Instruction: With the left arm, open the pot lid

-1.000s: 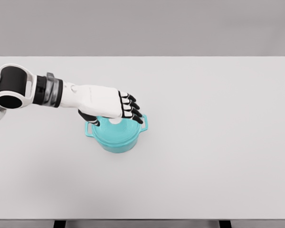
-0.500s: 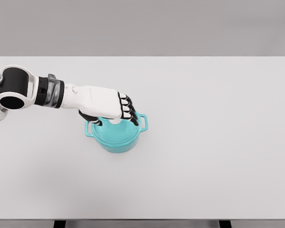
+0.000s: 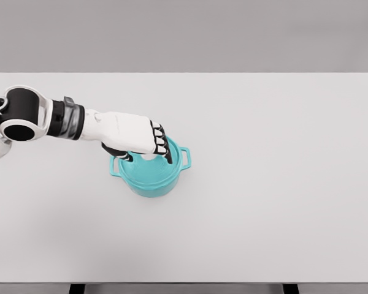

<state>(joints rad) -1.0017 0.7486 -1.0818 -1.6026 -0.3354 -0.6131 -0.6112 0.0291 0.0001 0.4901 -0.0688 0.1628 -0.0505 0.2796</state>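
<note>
Teal pot [image 3: 152, 177] on white table [image 3: 264, 184], grey backdrop

The robot's left arm [image 3: 80, 122] is smooth and white, like shiny plastic. At its 9 o'clock end sits a big round joint [image 3: 18, 114], white outside with a black ring and a dark round cap in the middle. Next comes a black band, then a grey metal ring [image 3: 72, 118] with a small bump on top. After that the wrist is white with a tiny round dot on it. The white five-finger left hand [image 3: 132, 134] has a flat white back. Its fingers [image 3: 161, 138] are black with small white patches over the knuckles, and the thumb side underneath is black too.
</note>
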